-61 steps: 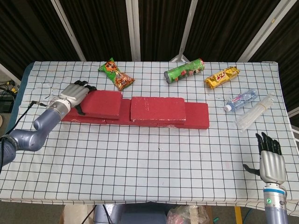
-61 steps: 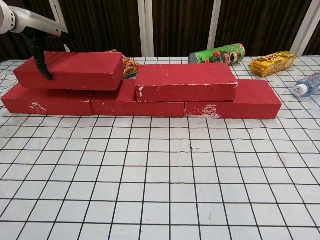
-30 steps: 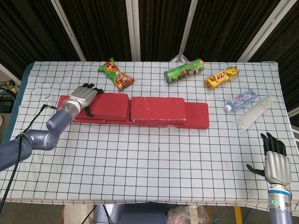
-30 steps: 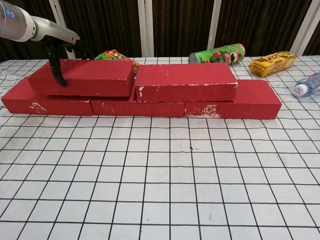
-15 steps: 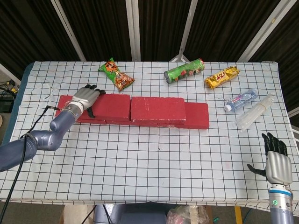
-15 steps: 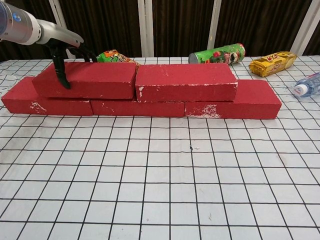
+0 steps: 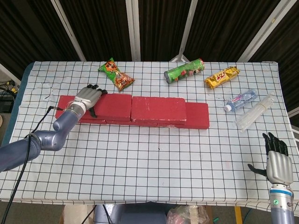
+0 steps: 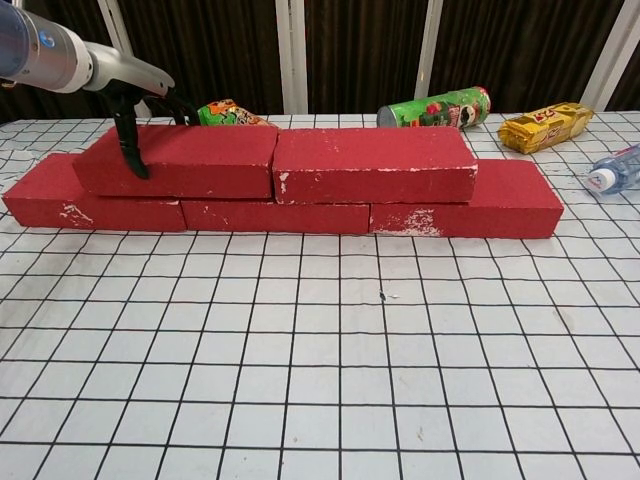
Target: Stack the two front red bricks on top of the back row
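Observation:
Three red bricks form the bottom row (image 7: 197,115) (image 8: 505,205) across the back of the table. Two more red bricks lie on top of that row. The upper right brick (image 7: 158,108) (image 8: 375,162) has no hand on it. My left hand (image 7: 88,97) (image 8: 132,125) grips the left end of the upper left brick (image 7: 113,103) (image 8: 205,160), thumb on its front face and fingers over its top. The two upper bricks touch end to end. My right hand (image 7: 276,161) hangs open near the table's front right corner, holding nothing.
Behind the bricks lie a green snack bag (image 7: 116,73) (image 8: 228,112), a green chip can (image 7: 184,70) (image 8: 435,107) and a yellow packet (image 7: 222,77) (image 8: 545,125). A water bottle (image 7: 240,100) (image 8: 615,170) and a clear plastic sleeve (image 7: 256,110) lie at the right.
My left hand has slid the upper left brick rightward along the bottom row until it met the upper right brick. The right hand has barely moved.

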`<action>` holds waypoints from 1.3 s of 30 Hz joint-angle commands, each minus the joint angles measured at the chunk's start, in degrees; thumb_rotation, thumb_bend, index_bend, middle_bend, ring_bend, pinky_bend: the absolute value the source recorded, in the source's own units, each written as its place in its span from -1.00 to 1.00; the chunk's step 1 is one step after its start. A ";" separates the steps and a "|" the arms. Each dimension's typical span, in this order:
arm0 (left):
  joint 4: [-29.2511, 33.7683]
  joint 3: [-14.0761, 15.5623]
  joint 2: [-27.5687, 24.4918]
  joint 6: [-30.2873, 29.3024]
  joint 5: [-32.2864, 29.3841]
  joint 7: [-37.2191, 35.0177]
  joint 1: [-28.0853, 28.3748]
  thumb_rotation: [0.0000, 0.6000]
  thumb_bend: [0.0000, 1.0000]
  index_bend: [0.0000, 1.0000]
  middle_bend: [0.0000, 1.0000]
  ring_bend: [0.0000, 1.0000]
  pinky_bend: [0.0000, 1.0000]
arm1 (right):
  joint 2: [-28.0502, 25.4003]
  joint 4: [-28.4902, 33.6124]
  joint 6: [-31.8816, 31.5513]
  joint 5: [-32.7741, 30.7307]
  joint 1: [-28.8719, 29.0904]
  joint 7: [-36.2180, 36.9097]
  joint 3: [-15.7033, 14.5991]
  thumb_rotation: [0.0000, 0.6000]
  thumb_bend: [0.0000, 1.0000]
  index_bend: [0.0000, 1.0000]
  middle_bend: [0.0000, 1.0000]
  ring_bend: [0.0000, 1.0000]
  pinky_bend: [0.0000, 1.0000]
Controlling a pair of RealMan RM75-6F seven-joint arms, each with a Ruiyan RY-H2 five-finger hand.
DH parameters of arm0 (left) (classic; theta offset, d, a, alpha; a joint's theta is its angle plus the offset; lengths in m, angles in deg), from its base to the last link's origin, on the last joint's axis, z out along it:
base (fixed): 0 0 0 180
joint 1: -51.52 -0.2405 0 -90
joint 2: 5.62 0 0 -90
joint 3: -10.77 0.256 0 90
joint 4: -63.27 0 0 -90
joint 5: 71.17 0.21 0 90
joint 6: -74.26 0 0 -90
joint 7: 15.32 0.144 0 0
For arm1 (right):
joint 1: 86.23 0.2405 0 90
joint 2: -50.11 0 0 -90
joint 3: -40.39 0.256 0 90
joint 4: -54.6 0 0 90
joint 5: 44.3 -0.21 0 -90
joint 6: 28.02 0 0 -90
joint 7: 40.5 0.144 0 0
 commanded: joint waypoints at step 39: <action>1.11 1.86 1.01 -2.91 -5.72 3.59 2.16 1.00 -1.00 -0.70 -0.78 -1.00 -1.00 | -0.35 0.71 0.21 -1.16 0.01 -0.01 0.25 1.00 -0.73 -0.88 -1.00 -1.00 -1.00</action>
